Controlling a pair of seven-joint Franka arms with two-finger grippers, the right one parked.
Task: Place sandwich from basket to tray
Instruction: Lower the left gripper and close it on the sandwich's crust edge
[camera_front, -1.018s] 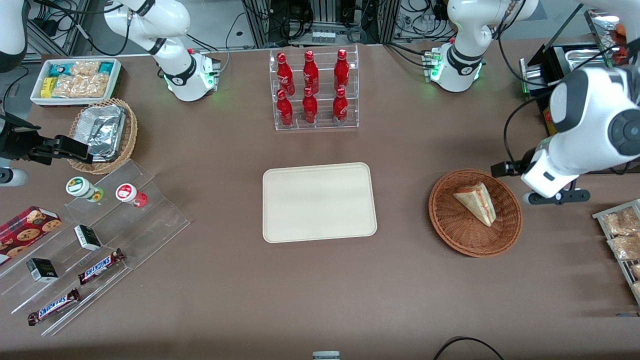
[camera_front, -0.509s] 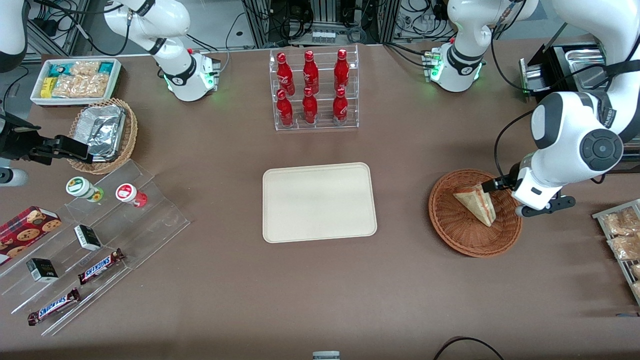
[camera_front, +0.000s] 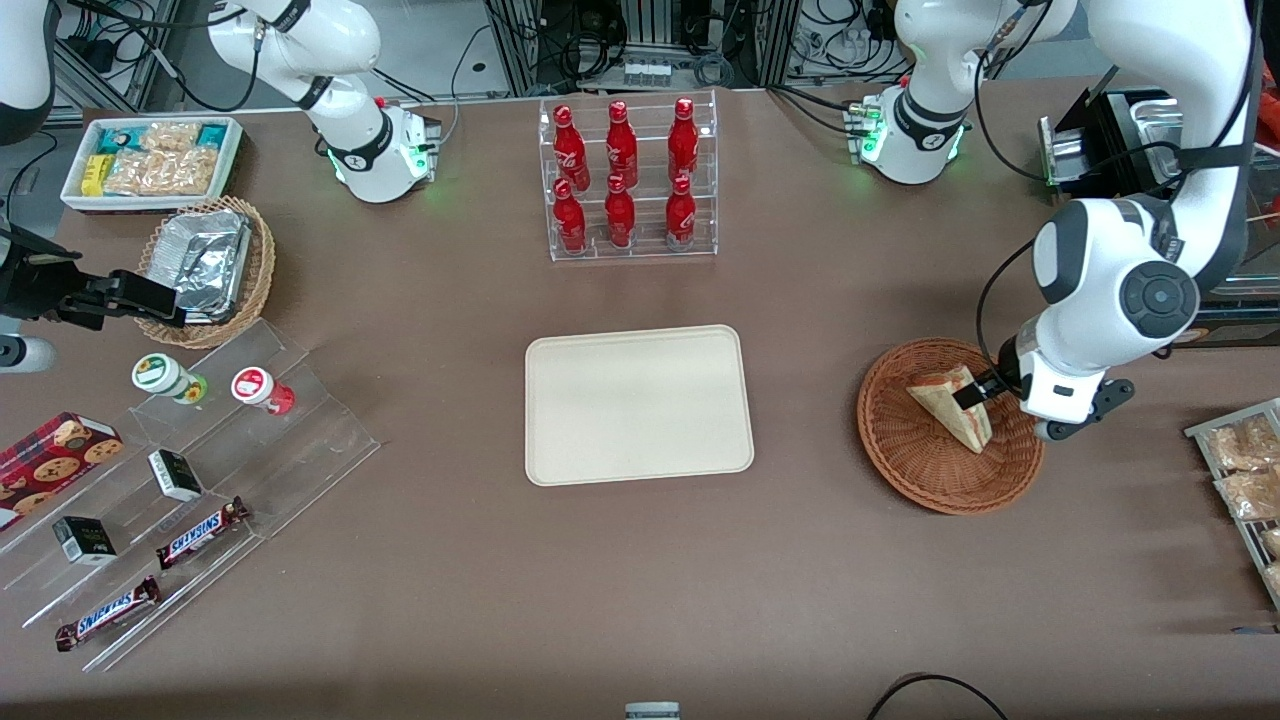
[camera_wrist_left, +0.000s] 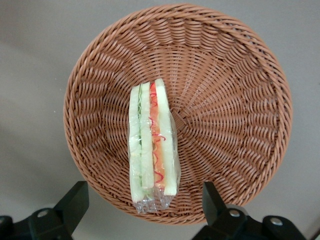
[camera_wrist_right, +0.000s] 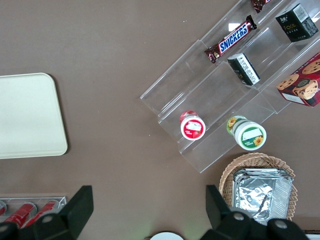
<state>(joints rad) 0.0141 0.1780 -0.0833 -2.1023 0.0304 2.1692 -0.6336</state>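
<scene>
The sandwich (camera_front: 943, 402), a plastic-wrapped tan wedge, lies in the dark woven basket (camera_front: 905, 465) toward the working arm's end of the table. In the left wrist view the sandwich (camera_wrist_left: 151, 142) shows its red, orange and green layers, resting in the basket (camera_wrist_left: 230, 100) near the rim. My gripper (camera_front: 988, 400) hangs open well above the basket, over the sandwich's wide end. Its two black fingers (camera_wrist_left: 74, 201) stand wide apart on either side of the sandwich's end, and the gripper (camera_wrist_left: 144, 204) holds nothing. The cream tray (camera_front: 638, 405) lies bare at the table's middle.
A clear rack of red bottles (camera_front: 627, 180) stands farther from the front camera than the tray. A wire rack of snack packets (camera_front: 1245, 470) sits beside the basket at the table's end. Stepped acrylic shelves (camera_front: 190, 470), a foil-container basket (camera_front: 205, 268) and a white bin (camera_front: 150, 160) lie toward the parked arm's end.
My arm has come down over the basket. The gripper now sits above the sandwich's wide end. The sandwich has not moved.
</scene>
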